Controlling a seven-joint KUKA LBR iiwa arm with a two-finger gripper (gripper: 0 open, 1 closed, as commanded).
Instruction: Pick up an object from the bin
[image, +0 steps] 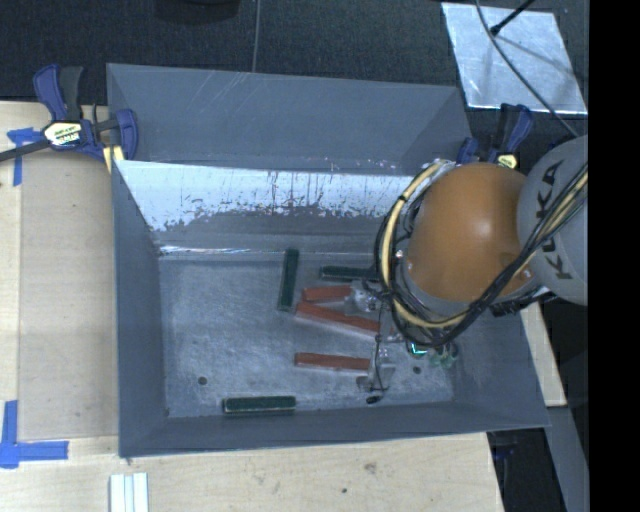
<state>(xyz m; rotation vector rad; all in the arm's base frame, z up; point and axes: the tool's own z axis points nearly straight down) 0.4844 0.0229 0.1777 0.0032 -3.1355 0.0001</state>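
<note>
**A:** Start at the left. What is in there?

**B:** The left part of the grey metal bin (140, 300) has a mostly bare floor. A dark green flat bar (260, 404) lies along the front wall. Being that close to the wall would, I think, leave little room for a grasp from above.

**A:** And towards the middle?

**B:** A second dark green bar (289, 279) points towards the back wall, apart from the first. Just right of it are two reddish-brown flat strips (330, 306), side by side and touching. A short dark green piece (345, 272) lies behind them. They look loose, scattered as they settled.

**A:** Which one is the arm after?

**B:** My judgement is the lone reddish-brown flat bar (325, 360), which lies flat nearer the front and clear of the pair. The gripper (377, 385) is down at the right end of that bar, at or just over the floor. It has open floor around it, so it is the easy pick.

**A:** Is it gripped?

**B:** I cannot tell whether the gripper is spread or closed, or whether the bar's end is inside it.

**A:** And the arm's pose?

**B:** It reaches in from the right with the wrist pointing steeply down. Its orange dome cover (465, 235) hangs over the bin's right part, ringed by black and yellow cables (395, 240).
</note>
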